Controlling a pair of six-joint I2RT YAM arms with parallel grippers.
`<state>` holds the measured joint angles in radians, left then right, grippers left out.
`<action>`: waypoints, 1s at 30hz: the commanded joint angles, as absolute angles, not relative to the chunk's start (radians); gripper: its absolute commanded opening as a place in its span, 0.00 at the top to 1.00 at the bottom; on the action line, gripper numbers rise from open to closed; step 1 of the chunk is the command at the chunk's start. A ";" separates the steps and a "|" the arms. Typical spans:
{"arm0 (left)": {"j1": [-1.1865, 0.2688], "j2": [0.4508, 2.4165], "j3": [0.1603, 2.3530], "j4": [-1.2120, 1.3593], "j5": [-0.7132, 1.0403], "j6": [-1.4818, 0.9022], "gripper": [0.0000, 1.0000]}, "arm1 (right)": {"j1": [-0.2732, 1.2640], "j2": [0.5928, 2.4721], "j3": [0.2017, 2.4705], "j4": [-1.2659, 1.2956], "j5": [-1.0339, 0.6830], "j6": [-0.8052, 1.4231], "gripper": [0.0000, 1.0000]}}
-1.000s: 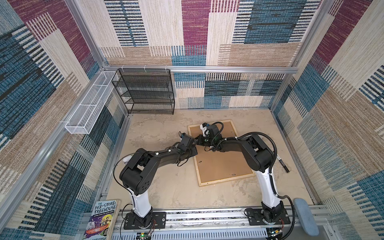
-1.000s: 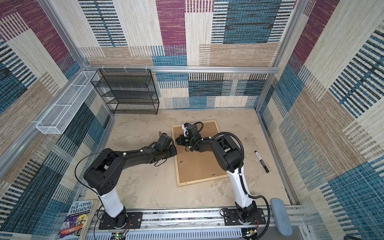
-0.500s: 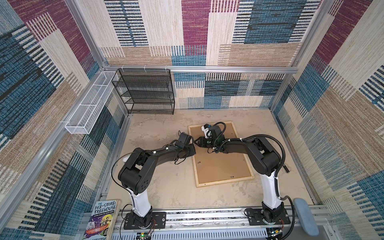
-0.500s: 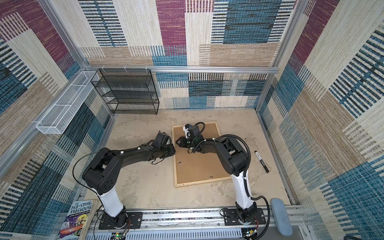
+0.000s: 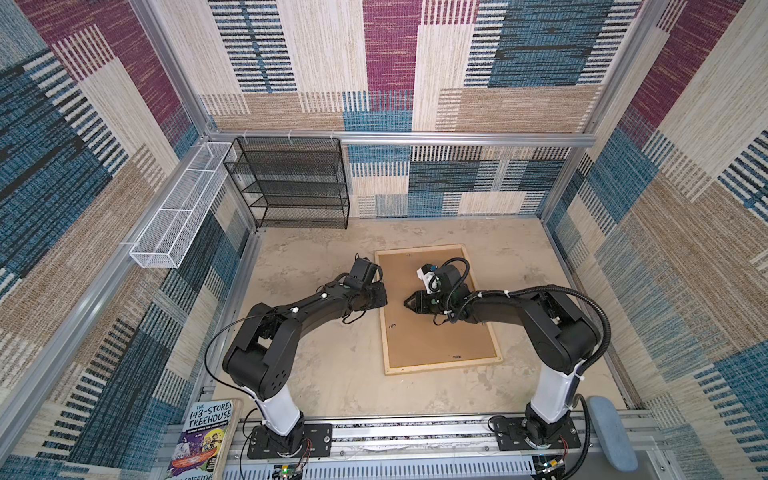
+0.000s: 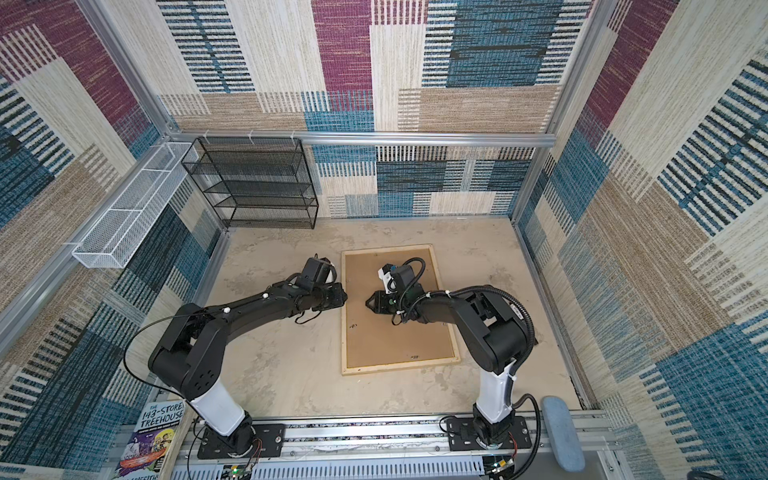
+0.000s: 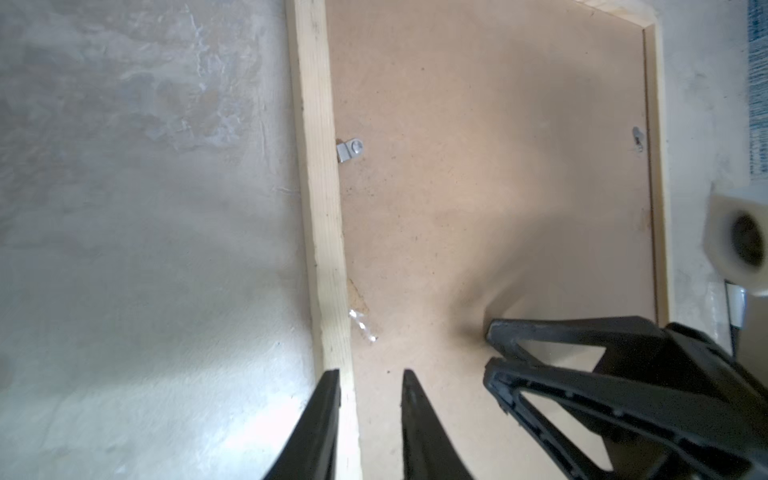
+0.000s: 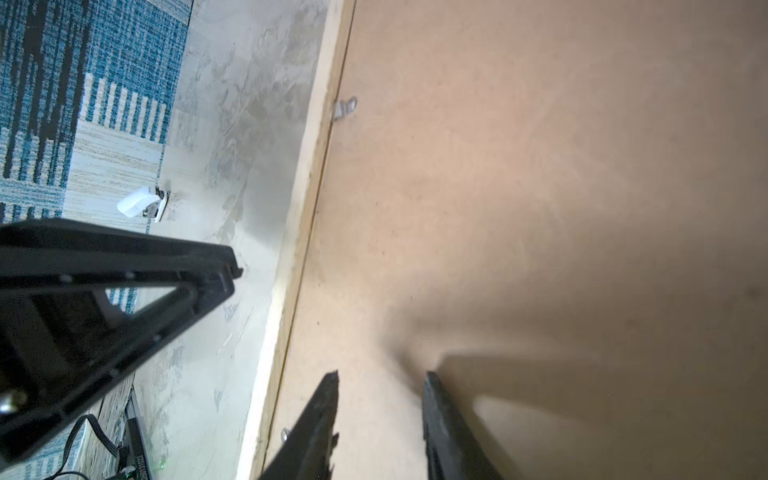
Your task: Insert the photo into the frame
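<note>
Jaws narrowly apart, empty: left gripper (image 7: pixel 369 374) over the frame's (image 7: pixel 324 208) side strip, right gripper (image 8: pixel 381 374) over its backing board (image 7: pixel 498 166). Frame lies flat on mottled beige tabletop (image 5: pixel 332 374), patchwork-carpet walls (image 5: pixel 540 62) around; photo hidden.

Both top views: bright, even and sharp throughout. Wide-angle distortion bows the wall rail (image 5: pixel 415 138) and stretches the corners. The light source cannot be seen. My arms cast only faint, soft shadows on the tabletop (image 5: pixel 332 374).

Left wrist view: a washed-out glare patch lies on the tabletop beside my left fingers (image 7: pixel 328 415), whose edges are soft. The white camera housing (image 7: pixel 739 245) at the border is blurred. A broad, diffuse shadow spreads across the brown backing board (image 7: pixel 478 145).

Right wrist view: the frame (image 8: pixel 293 249) strip is bleached nearly white. My right fingers (image 8: pixel 320 424) are out of focus, with a dark, smeared shadow just ahead of them.
</note>
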<state>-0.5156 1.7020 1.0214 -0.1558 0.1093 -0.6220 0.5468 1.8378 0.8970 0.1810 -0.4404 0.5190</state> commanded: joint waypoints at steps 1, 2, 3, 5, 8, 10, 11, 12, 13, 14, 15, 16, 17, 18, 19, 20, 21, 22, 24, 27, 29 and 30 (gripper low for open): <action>-0.518 1.664 0.985 -0.155 0.124 -0.642 0.71 | 0.566 1.806 0.863 0.225 -0.473 0.523 0.71; -0.522 1.653 0.965 -0.155 0.123 -0.653 0.70 | 0.575 1.799 0.853 0.223 -0.475 0.520 0.73; -0.530 1.632 0.939 -0.155 0.119 -0.667 0.71 | 0.586 1.793 0.841 0.219 -0.471 0.519 0.74; -0.553 1.594 0.889 -0.156 0.102 -0.695 0.71 | 0.600 1.780 0.815 0.219 -0.469 0.520 0.77; -0.595 1.531 0.801 -0.155 0.058 -0.749 0.70 | 0.617 1.766 0.781 0.228 -0.477 0.525 0.80; -0.613 1.492 0.751 -0.157 0.032 -0.778 0.70 | 0.630 1.764 0.773 0.229 -0.477 0.524 0.81; -0.622 1.475 0.728 -0.145 0.025 -0.790 0.70 | 0.639 1.765 0.773 0.227 -0.478 0.525 0.82; -0.628 1.460 0.706 -0.128 0.024 -0.797 0.70 | 0.648 1.770 0.773 0.228 -0.480 0.526 0.83; -0.634 1.450 0.693 -0.117 0.026 -0.802 0.69 | 0.657 1.774 0.776 0.228 -0.483 0.526 0.83; -0.639 1.442 0.682 -0.108 0.026 -0.803 0.70 | 0.665 1.780 0.781 0.226 -0.485 0.527 0.84; -0.644 1.437 0.677 -0.106 0.023 -0.801 0.70 | 0.676 1.787 0.785 0.226 -0.482 0.530 0.85; -0.646 1.434 0.676 -0.107 0.023 -0.798 0.69 | 0.683 1.793 0.788 0.229 -0.483 0.533 0.86; -0.650 1.434 0.676 -0.107 0.022 -0.797 0.70 | 0.692 1.799 0.791 0.233 -0.483 0.536 0.87; -0.652 1.436 0.678 -0.107 0.021 -0.800 0.70 | 0.698 1.802 0.793 0.235 -0.482 0.541 0.88; -0.656 1.440 0.678 -0.103 0.023 -0.803 0.70 | 0.703 1.805 0.795 0.238 -0.478 0.545 0.88; -0.660 1.444 0.678 -0.100 0.029 -0.806 0.70 | 0.710 1.807 0.797 0.240 -0.474 0.547 0.89; -0.666 1.450 0.681 -0.094 0.032 -0.810 0.70 | 0.713 1.807 0.798 0.241 -0.470 0.549 0.89; -0.673 1.455 0.681 -0.091 0.033 -0.811 0.71 | 0.715 1.805 0.796 0.240 -0.464 0.551 0.89; -0.690 1.469 0.683 -0.086 0.027 -0.816 0.71 | 0.717 1.800 0.792 0.243 -0.453 0.554 0.90; -0.707 1.492 0.688 -0.083 0.025 -0.823 0.71 | 0.719 1.794 0.786 0.247 -0.441 0.558 0.90; -0.716 1.504 0.692 -0.078 0.025 -0.826 0.73 | 0.719 1.792 0.785 0.244 -0.426 0.558 0.90; -0.720 1.508 0.693 -0.076 0.022 -0.827 0.74 | 0.719 1.789 0.787 0.242 -0.418 0.557 0.90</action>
